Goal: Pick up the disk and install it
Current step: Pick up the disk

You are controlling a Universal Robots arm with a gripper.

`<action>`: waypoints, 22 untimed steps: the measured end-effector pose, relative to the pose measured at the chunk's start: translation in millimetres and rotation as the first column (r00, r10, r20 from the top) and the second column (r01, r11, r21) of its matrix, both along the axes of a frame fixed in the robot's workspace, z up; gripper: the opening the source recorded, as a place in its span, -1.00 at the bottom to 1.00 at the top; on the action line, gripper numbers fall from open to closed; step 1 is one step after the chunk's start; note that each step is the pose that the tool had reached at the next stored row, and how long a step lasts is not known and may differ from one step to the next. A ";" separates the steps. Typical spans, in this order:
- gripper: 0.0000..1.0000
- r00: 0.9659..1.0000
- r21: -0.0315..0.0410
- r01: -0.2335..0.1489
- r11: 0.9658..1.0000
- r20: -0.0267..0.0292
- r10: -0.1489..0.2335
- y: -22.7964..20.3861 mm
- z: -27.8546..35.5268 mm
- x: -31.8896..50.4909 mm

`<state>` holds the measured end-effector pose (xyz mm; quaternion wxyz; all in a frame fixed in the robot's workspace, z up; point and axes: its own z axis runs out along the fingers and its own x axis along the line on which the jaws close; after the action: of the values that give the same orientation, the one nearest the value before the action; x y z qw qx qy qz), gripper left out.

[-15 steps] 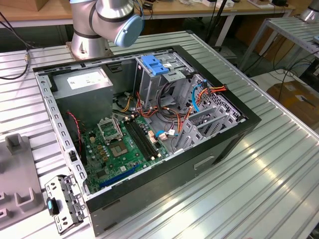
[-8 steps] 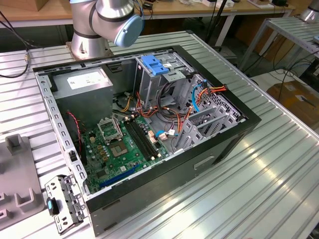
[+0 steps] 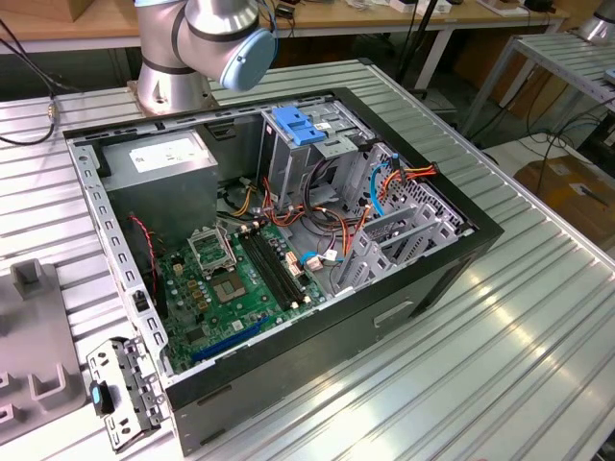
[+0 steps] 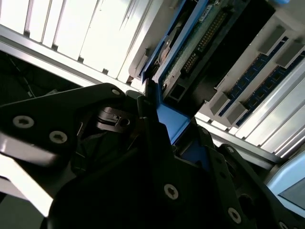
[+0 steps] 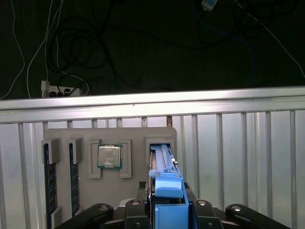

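The disk (image 5: 163,160) stands on edge in a slot of a grey parts tray (image 5: 136,136), with its bright blue carrier facing me. In both wrist views my gripper (image 5: 167,202) sits at the carrier's end tab, black fingers (image 5: 193,206) on either side of the blue plastic. In the second wrist view the gripper (image 4: 171,129) is shut on the blue tab, and the disk's circuit board (image 4: 195,47) runs away from the fingers. The open computer case (image 3: 288,240) lies on the table in the exterior view.
The tray also holds a processor chip (image 5: 109,156) and memory sticks (image 5: 47,176). Past the table's rail (image 5: 152,102) is dark floor with cables. In the case, a blue clip (image 3: 300,125) tops the metal drive cage beside the motherboard (image 3: 240,288). The arm's base (image 3: 197,43) stands behind the case.
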<state>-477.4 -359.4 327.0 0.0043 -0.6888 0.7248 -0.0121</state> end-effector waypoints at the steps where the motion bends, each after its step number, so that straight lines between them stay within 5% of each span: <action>1: -0.26 1.000 0.000 0.000 1.000 0.000 0.000 0.0 1.9 0.0; 15: -0.26 1.000 -0.007 0.000 1.000 0.000 0.000 0.0 35.9 0.2; 22: -0.26 1.000 -0.008 0.000 1.000 0.000 0.000 0.0 36.4 0.2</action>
<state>-477.2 -359.4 363.3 0.0017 -0.6888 0.7248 -0.0149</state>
